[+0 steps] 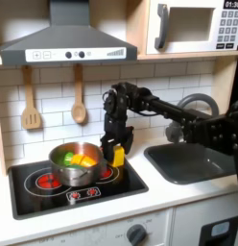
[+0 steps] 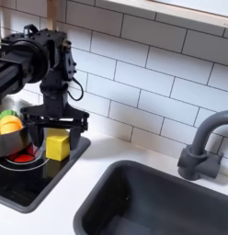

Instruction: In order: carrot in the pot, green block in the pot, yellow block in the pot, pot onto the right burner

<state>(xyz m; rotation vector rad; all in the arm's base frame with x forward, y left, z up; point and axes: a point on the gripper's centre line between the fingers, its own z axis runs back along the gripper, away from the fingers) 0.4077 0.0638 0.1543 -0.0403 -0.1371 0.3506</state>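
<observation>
1. You've got the gripper at frame center, open over the yellow block, just right of the pot.
2. The pot sits on the stovetop, lower left, between the two red burners.
3. Inside the pot: the green block and the carrot.

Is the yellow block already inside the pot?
No, the yellow block rests on the stovetop under the open gripper, beside the pot.
</observation>
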